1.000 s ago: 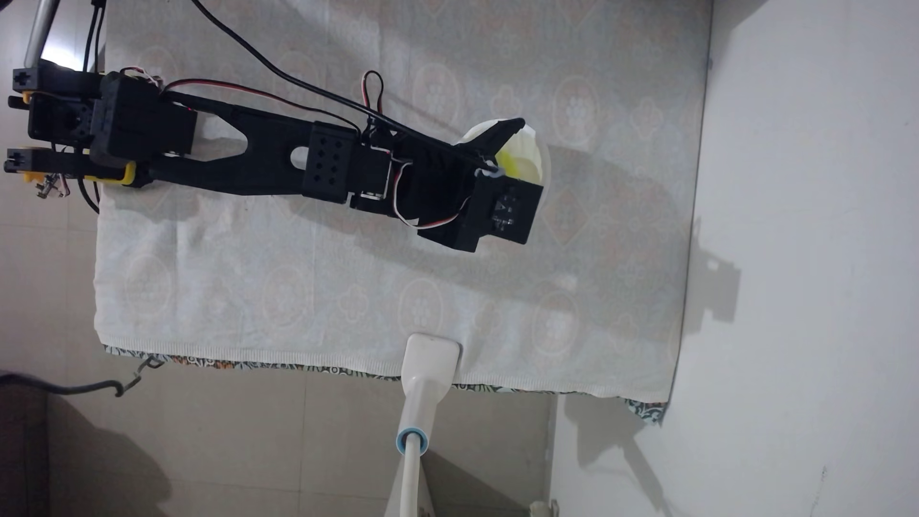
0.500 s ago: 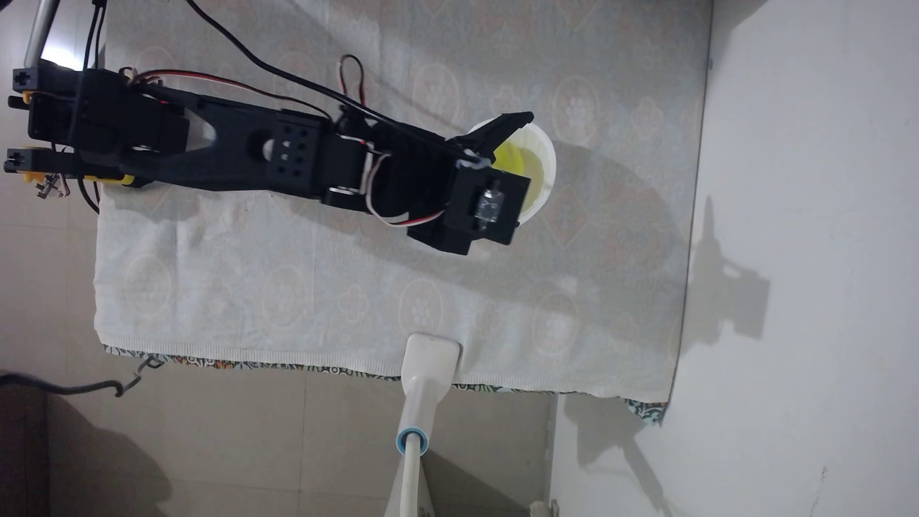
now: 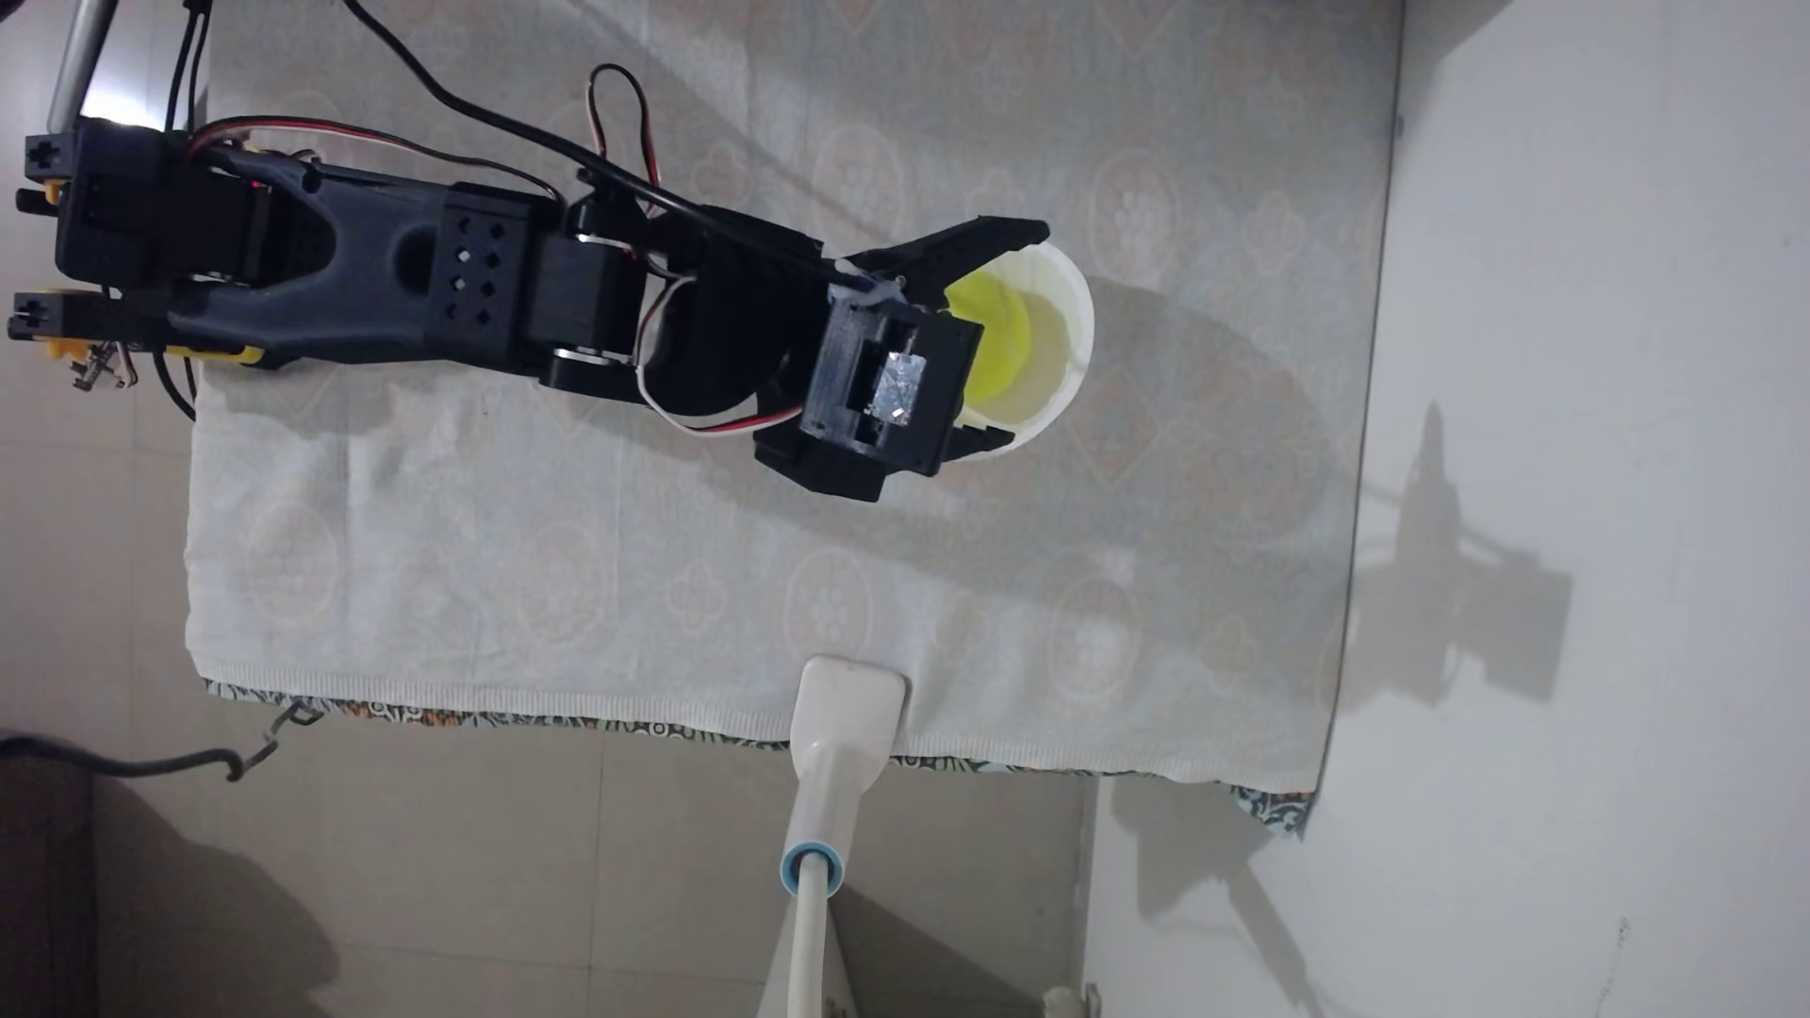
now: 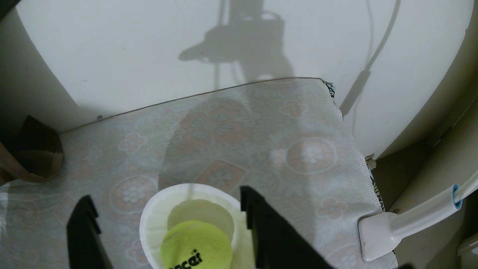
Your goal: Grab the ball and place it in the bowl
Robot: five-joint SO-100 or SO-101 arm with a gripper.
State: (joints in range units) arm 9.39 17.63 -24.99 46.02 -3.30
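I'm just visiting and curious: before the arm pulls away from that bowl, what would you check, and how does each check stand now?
1. The ball lies inside the bowl: ok.
2. The end effector is open, fingers apart from the ball: ok.
3. The bowl sits upright on the cloth: ok.
4. Either finger touching the bowl's rim: cannot tell.
5. The lamp clamp is off to one side of the end effector: ok.

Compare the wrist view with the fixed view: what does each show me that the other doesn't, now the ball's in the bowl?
Wrist view alone: the black lettering and white seam on the ball, and a brown paper bag at the cloth's far corner. Fixed view alone: the whole black arm back to its base and its cables. Both: the ball lying inside the bowl, the open gripper with its fingers apart from the ball, and the white lamp clamp.
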